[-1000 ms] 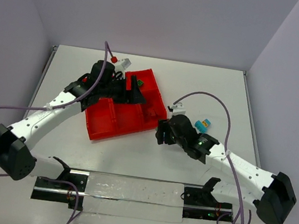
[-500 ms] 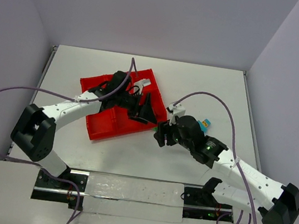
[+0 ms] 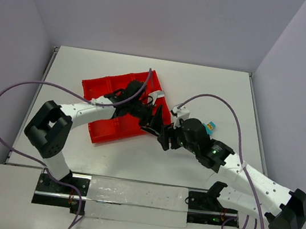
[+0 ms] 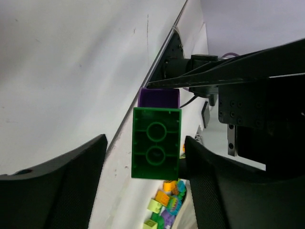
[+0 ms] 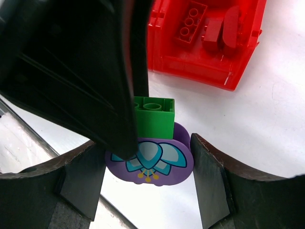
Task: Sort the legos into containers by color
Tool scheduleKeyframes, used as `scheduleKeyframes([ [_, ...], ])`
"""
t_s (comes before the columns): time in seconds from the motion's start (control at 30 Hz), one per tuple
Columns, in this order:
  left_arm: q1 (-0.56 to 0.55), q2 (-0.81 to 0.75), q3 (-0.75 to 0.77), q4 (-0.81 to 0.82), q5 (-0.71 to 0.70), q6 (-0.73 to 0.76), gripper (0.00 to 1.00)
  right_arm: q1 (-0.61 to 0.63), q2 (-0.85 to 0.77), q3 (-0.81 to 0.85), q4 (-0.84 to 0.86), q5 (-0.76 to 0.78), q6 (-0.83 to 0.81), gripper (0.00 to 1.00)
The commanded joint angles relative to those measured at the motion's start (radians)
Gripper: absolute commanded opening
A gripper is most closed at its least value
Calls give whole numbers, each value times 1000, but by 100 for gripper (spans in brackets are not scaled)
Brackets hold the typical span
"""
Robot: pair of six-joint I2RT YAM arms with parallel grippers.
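Beside the tray [image 3: 104,132], left gripper [image 3: 156,126] around the purple-green lego [image 4: 156,148]

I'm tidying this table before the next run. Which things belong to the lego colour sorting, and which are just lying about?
Belongs to the job:
red tray
green brick
purple flower piece
red bricks in the tray
mixed lego pile

Just lying about:
clear strip between the arm bases
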Motion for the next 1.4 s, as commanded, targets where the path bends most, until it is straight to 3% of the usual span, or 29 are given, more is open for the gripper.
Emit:
scheduleKeyframes([
  [0.0,-25,9,36,82,47,-35,61,9,-25,33,47,15,-19,32],
  [0.07,-25,7,30,104,52,-51,53,9,-22,30,48,17,-19,32],
  [0.13,-26,7,24,121,55,-63,35,9,-18,26,49,15,-19,32],
  [0.2,-27,9,21,131,58,-72,10,10,-14,22,49,17,-18,32],
  [0.27,-28,9,22,131,56,-77,0,8,-12,19,49,21,-15,34],
  [0.3,-28,7,23,131,52,-78,0,8,-11,19,46,23,-12,43],
  [0.33,-28,2,24,128,45,-76,0,9,-10,24,42,26,-8,61],
  [0.4,-28,-10,33,98,19,-59,0,10,-14,39,26,34,3,87],
  [0.43,-26,-24,49,54,-19,-37,0,9,-26,48,8,38,15,96],
  [0.47,-18,-37,58,29,-44,-25,0,9,-43,49,1,43,22,99],
  [0.67,47,-135,47,29,-80,-34,0,-30,-210,-14,32,-14,61,100],
  [0.8,91,-188,28,54,-74,-62,0,-98,-245,2,49,-199,69,96],
  [0.9,141,-265,-50,209,-15,-127,0,-180,-243,-41,226,-471,160,93],
  [1.0,187,-306,-84,249,-5,-160,0,-248,-221,-103,431,-642,288,92],
  [1.13,189,-344,-125,343,26,-203,0,-293,-153,-120,611,-717,403,92],
  [1.37,191,-374,-119,347,25,-193,0,-323,-61,-97,766,-769,496,92],
])
